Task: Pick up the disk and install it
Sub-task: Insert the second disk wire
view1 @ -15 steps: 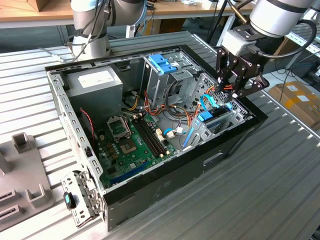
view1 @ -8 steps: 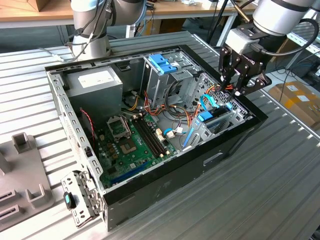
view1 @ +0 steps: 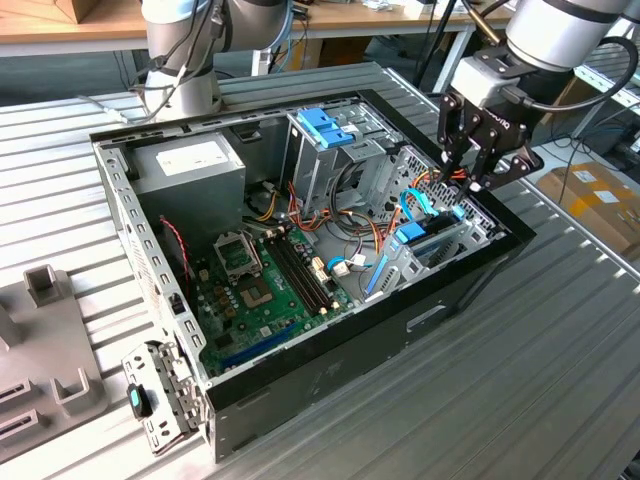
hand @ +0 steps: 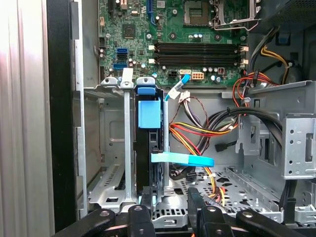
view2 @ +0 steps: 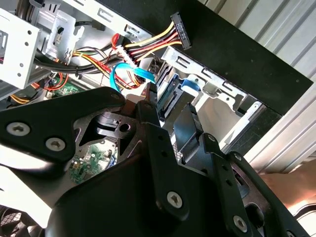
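The ribbed metal counter (view1: 560,340) carries an open computer case (view1: 330,380) lying on its side, well below and around the pincer (view1: 478,178). Inside the case, far from the pincer toward the exterior view's left, sits a grey power supply box (view1: 190,165) with a white label. Nearer, a metal drive cage (view1: 325,150) topped by a blue latch (view1: 322,125) stands between that box and the pincer. The green circuit board (view1: 265,290) covers the case floor, well apart from the pincer on its lower left in the exterior view, and it also appears in the first wrist view (hand: 163,29).

The black pincer hangs from the arm (view1: 560,30) over the case's corner at the exterior view's right, just above a small metal bay (view1: 440,240). Its fingers (hand: 148,202) stand apart with nothing between them, so it is open and holds nothing.

The disk (hand: 149,148) stands on edge in that bay, directly below the pincer, slotted between the upright metal walls (hand: 128,148); its blue plastic rail (hand: 149,113) faces up toward the fingers. In the second wrist view the disk (view2: 170,98) sits just beyond the fingertips. A flat blue cable (hand: 182,159) crosses beside the disk, close to the pincer, and a bundle of coloured wires (hand: 197,133) lies just past it.
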{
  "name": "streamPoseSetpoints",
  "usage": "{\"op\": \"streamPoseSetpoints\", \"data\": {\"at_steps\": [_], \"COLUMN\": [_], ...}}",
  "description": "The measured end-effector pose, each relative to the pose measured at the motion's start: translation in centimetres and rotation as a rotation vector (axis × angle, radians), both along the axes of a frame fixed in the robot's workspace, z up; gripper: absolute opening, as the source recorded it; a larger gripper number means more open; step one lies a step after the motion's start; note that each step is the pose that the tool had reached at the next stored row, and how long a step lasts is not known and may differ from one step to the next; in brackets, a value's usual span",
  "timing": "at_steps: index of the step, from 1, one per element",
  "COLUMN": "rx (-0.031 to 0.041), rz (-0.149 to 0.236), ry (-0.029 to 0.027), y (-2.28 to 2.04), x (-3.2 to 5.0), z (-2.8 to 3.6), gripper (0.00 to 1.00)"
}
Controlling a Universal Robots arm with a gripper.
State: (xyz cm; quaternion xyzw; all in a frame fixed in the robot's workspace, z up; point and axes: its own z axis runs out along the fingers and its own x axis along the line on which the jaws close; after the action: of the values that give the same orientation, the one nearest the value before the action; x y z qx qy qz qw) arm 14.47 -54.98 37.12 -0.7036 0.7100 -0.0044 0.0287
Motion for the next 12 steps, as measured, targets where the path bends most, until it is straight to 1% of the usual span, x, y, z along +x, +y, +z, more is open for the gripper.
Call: {"op": "streamPoseSetpoints", "data": {"at_steps": [5,7,12], "rx": [0.0,0.0001,-0.0001], "rz": [0.0,0.0,0.0], "ry": [0.0,0.0,0.0], "y": [0.0,0.0,0.04], "x": [0.0,0.0,0.02], "z": [0.32,0.58,0.63], "gripper": [0.42,0.42,0.42]}}
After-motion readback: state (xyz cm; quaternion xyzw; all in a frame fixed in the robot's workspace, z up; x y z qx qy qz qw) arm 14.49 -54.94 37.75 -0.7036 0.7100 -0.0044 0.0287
